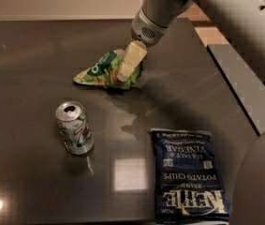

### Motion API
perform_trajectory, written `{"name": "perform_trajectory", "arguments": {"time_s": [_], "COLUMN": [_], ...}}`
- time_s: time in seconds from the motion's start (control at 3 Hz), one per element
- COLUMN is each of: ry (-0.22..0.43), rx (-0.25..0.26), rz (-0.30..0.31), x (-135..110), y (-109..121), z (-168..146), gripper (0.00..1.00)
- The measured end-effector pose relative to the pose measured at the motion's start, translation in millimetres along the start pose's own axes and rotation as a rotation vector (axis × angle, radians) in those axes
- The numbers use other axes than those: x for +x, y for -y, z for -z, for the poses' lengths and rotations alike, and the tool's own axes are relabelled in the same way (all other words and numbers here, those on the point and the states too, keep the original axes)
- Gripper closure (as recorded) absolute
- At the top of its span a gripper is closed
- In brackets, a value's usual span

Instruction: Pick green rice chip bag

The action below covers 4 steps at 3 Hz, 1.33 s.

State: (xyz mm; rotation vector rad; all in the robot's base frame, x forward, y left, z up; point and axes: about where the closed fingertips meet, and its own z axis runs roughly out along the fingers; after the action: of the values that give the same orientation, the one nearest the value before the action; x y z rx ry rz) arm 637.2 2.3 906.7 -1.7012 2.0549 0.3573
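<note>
The green rice chip bag (96,72) is small, wrinkly and light green with a dark-green logo patch. It lies on the dark table (33,55) near the middle back. My gripper (126,70) reaches down from the upper right on the grey arm (169,8). It is over the bag's right end and covers part of it. I cannot tell whether it touches the bag.
A green and silver soda can (74,128) stands upright left of centre, in front of the bag. A flat dark-blue Kettle potato chips bag (188,175) lies at the front right. The table's right edge (225,86) runs diagonally, with a grey ledge beyond.
</note>
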Motion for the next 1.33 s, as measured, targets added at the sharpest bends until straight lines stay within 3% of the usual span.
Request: {"name": "perform_trajectory", "arguments": {"time_s": [0.67, 1.33], "ry": [-0.033, -0.077], "rx": [-0.035, -0.048], "rz": [-0.035, -0.027], "x": [-5.0, -1.7], "y": [0.4, -8.7], "z": [-33.4, -45.9], "gripper": [0.00, 0.41]}}
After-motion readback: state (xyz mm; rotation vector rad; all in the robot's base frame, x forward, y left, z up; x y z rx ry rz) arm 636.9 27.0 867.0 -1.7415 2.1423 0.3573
